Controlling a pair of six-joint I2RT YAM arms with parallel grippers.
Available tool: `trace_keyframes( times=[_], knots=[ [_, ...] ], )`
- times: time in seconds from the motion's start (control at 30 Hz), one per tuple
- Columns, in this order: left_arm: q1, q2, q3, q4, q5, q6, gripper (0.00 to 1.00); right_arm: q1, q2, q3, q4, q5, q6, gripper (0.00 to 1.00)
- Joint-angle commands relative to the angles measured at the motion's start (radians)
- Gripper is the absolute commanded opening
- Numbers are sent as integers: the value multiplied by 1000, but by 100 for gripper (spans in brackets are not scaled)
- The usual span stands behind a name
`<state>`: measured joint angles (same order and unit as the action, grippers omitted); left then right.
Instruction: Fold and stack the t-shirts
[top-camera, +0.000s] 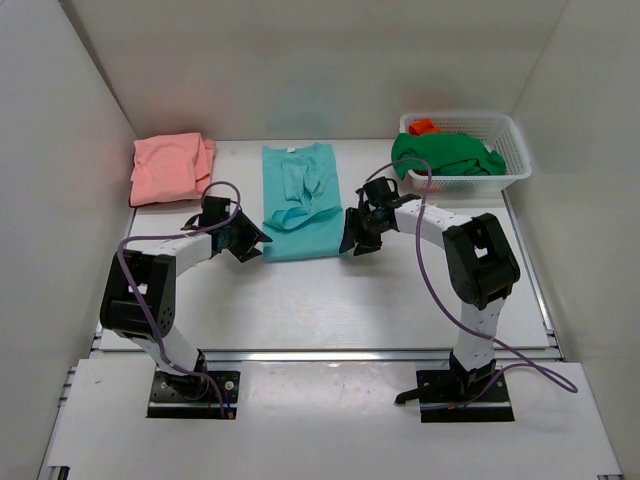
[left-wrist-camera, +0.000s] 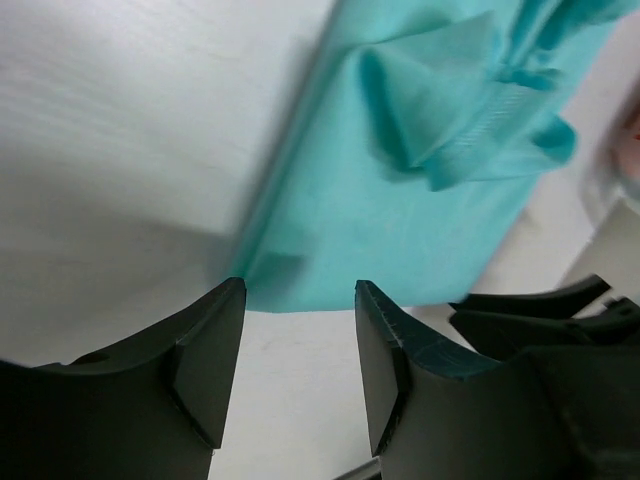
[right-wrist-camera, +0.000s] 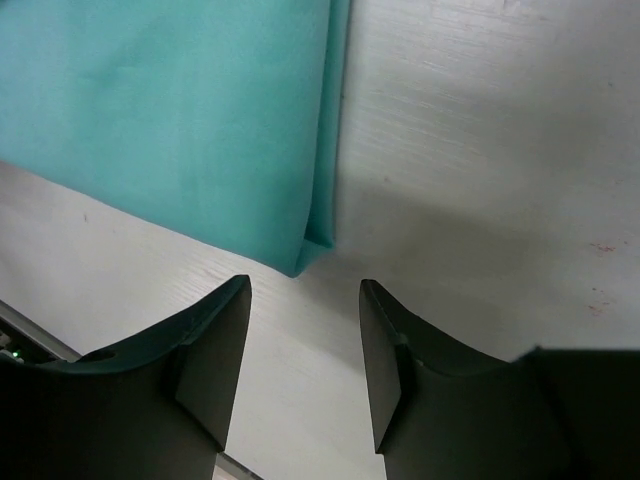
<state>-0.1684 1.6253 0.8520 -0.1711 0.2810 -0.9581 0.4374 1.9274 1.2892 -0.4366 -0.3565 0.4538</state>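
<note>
A teal t-shirt (top-camera: 300, 203) lies lengthwise in the middle of the table, its sides and sleeves folded inward. My left gripper (top-camera: 252, 244) stands open just off its near left corner (left-wrist-camera: 262, 270), nothing between the fingers (left-wrist-camera: 215, 350). At the near right corner (right-wrist-camera: 305, 250) my right gripper (top-camera: 350, 240) is open too and holds nothing. A folded salmon pink t-shirt (top-camera: 170, 167) rests at the back left. A dark green t-shirt (top-camera: 445, 153) hangs out of the white basket.
The white mesh basket (top-camera: 510, 150) stands at the back right, with something orange (top-camera: 424, 127) at its far corner. White walls close in the table on the left, back and right. The right gripper's black body (left-wrist-camera: 540, 310) shows in the left wrist view.
</note>
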Motion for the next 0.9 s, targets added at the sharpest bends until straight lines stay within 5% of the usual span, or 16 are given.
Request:
trace_keyframes(
  times=[0.0, 0.47, 0.53, 0.57, 0.6, 0.67, 0.87],
  knots=[
    [-26, -64, 2, -88, -107, 47, 58, 3, -51, -24, 91, -7, 31, 45],
    [-120, -5, -18, -68, -232, -43, 55, -3, 27, -47, 159, -44, 48, 45],
    [-134, 25, -4, -62, -238, -50, 45, 3, 54, -21, 154, -71, 46, 34],
    [-135, 31, 1, -62, -241, -51, 39, 1, 62, -15, 153, -76, 39, 14],
    [-138, 48, 19, -61, -235, -42, 22, 1, 59, -4, 135, -72, 40, 0],
    [-134, 47, 25, -67, -227, -38, 0, 6, 42, 2, 127, -61, 20, 0],
    [-83, -96, 56, -159, -165, -25, 0, -8, -114, 21, 64, -29, -6, 0]
  ],
)
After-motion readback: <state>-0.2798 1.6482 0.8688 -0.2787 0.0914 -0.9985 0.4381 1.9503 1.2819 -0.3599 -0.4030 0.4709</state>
